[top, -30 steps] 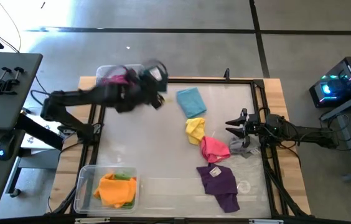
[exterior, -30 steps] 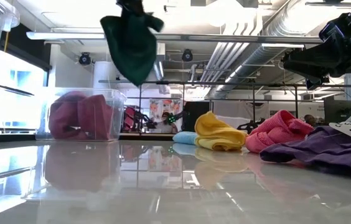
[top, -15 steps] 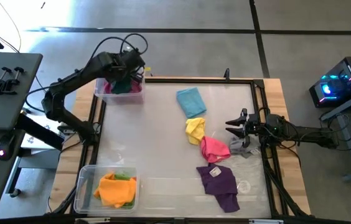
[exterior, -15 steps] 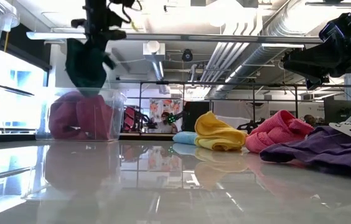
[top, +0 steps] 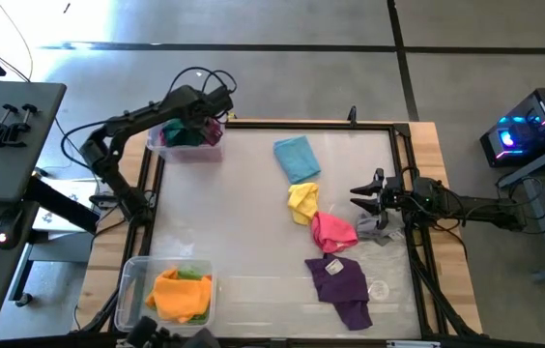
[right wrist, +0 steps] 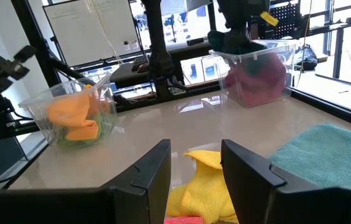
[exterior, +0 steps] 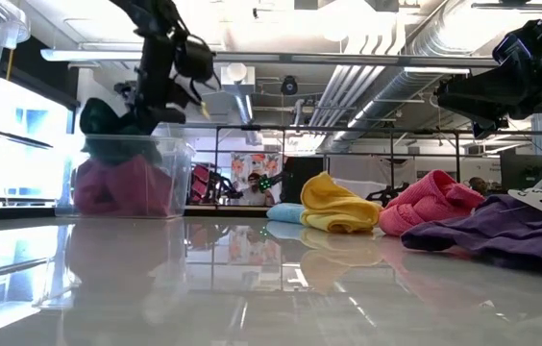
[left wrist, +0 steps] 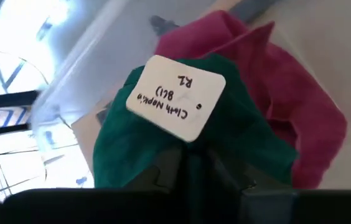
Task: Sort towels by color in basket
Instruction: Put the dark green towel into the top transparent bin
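Observation:
My left gripper is over the clear bin at the table's far left corner, opening to let go of the dark green towel. That towel bears a white tag and lies on the magenta towel inside the bin. My right gripper waits open above the table's right side, by the pink towel and the grey towel. The light blue, yellow and purple towels lie flat or bunched on the table. My left gripper is releasing a bunched part of the dark green towel just below its white tag, between the two fingers, coming from above. The towel spreads beyond the fingers, slack. Its lower part rests on the magenta towel and against the bin's rim.
A second clear bin at the near left corner holds an orange towel over a lime one. A black frame edges the table. The left of the glossy tabletop is bare. A desk and equipment stand beyond both sides.
My left gripper has carried the dark green towel from over the far middle of the table toward the far left bin and down into it. The towel, first hanging clear in the air, now rests on the magenta towel. The right arm has kept still.

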Tool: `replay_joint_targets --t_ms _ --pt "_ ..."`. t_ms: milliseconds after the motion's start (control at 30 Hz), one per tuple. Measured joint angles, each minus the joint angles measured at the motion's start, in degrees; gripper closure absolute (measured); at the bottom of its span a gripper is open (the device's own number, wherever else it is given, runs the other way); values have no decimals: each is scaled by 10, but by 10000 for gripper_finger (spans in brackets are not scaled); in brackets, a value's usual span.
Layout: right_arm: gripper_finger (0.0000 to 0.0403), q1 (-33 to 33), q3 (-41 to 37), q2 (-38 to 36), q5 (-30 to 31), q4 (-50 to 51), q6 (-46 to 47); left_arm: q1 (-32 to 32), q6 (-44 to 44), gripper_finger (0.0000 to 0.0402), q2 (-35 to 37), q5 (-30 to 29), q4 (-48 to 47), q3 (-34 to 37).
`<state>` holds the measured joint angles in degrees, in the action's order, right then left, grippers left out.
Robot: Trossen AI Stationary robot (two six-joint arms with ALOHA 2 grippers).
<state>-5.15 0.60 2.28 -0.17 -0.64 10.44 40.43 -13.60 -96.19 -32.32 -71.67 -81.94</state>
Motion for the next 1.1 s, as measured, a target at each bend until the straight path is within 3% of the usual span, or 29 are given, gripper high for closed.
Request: replay_joint_targets --t_ms 300,533,800,1100 --pt "265 0 0 0 0 0 0 1 17 276 24 19 31 1" --pt "265 0 0 0 0 0 0 -25 -25 268 98 49 0 0" --pt "265 0 0 0 0 0 0 -16 -108 299 133 81 -72 2" --pt "265 0 0 0 0 0 0 38 -85 377 98 103 19 99"
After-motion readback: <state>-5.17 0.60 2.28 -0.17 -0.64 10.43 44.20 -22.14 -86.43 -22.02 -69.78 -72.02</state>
